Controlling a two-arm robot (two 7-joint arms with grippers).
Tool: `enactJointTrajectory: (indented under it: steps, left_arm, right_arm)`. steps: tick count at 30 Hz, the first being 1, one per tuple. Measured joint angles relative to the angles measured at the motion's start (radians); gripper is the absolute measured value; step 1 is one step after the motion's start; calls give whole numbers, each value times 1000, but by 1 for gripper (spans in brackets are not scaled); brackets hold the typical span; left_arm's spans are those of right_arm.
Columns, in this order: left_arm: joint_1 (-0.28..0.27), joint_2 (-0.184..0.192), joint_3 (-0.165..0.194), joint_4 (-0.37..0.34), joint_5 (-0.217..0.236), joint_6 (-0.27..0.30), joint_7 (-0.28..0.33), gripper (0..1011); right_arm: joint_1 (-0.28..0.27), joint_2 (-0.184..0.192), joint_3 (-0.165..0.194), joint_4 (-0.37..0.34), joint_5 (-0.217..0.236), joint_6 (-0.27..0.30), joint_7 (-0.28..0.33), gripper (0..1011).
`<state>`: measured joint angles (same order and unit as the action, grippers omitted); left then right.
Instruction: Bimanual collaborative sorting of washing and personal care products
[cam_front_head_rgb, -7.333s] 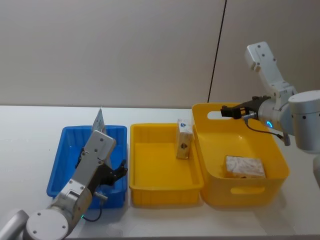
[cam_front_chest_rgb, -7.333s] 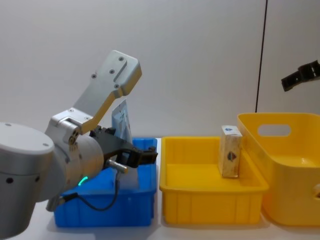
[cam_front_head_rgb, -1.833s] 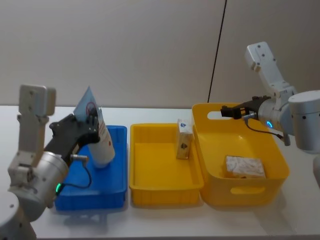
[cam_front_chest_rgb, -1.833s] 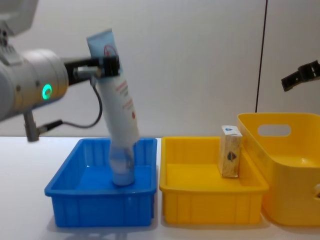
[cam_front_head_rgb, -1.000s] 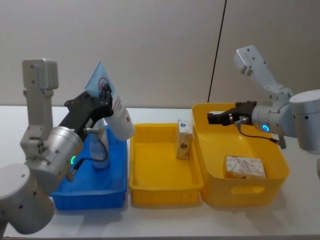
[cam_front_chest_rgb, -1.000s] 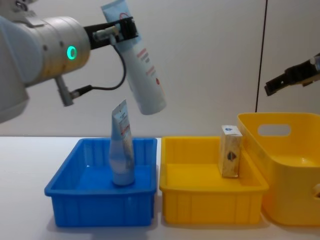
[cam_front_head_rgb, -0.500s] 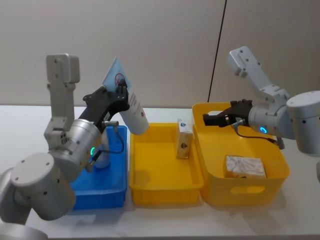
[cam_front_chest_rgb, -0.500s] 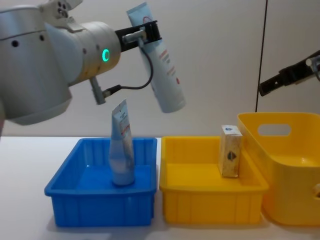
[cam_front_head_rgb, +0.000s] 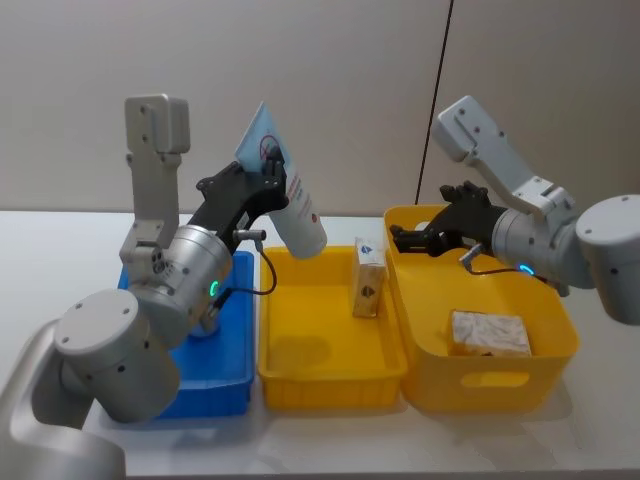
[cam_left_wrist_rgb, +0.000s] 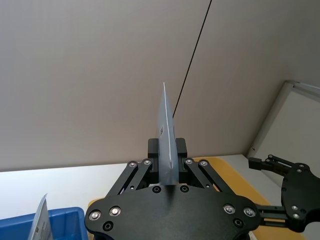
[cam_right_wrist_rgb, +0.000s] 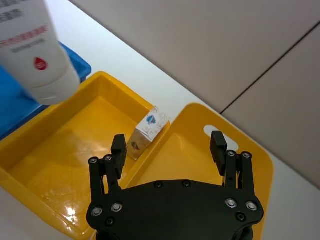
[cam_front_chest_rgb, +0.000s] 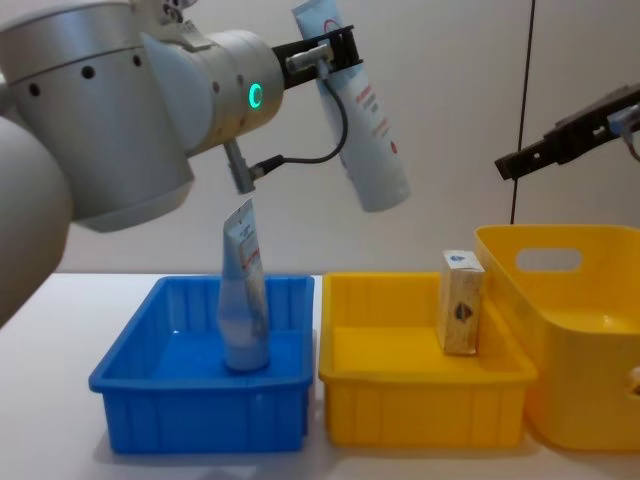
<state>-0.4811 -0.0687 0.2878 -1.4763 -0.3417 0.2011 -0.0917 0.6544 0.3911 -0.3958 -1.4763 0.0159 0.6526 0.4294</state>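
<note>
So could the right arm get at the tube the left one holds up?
Probably yes. The right pincer is open and faces the tube, which the left pincer grips near its crimped end, leaving the cap end free. Only open air above the middle yellow tray lies between them.

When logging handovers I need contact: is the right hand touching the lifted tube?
Apart. The chest view shows the open right hand well clear of the lifted tube, gripped by the left hand.

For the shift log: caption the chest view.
Left gripper holds a tube over the yellow tray; right gripper hovers opposite.
</note>
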Motion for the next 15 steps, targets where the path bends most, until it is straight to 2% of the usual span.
enactJointTrajectory:
  steps: [6,15]
  left_arm:
    - [-9,-10,10,13,1,-13,4,169]
    - [-16,-20,21,24,13,-28,10,170]
  right_arm:
    - [-7,32,-24,-16,-14,-80,39,1004]
    - [-13,93,-71,-39,-37,-231,117,1003]
